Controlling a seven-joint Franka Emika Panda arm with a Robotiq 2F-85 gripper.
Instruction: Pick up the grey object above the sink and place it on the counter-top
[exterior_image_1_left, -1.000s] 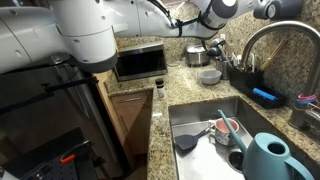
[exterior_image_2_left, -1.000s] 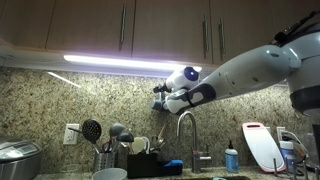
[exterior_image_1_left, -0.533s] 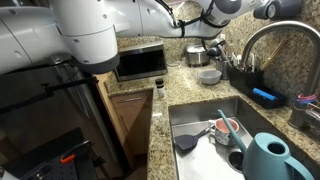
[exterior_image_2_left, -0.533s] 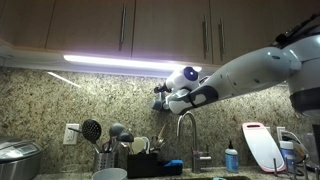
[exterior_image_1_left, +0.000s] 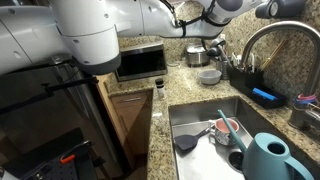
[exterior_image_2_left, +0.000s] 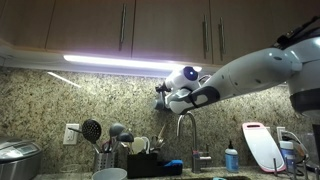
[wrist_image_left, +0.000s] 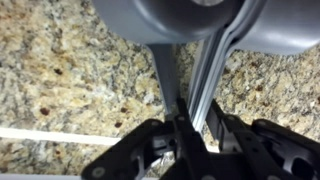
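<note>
Filling the top of the wrist view, the grey object (wrist_image_left: 165, 25) is a rounded dark mass cut off by the frame edge, with a thin dark stem running down from it. The fingers (wrist_image_left: 135, 150) of the gripper (wrist_image_left: 183, 130) are closing on that stem, in front of the speckled granite wall (wrist_image_left: 60, 70). In one exterior view the object itself shows only as a small dark shape at the gripper. The gripper (exterior_image_2_left: 160, 96) hangs high beside the wall, above the tabletop (exterior_image_1_left: 185, 88) and near the faucet.
</note>
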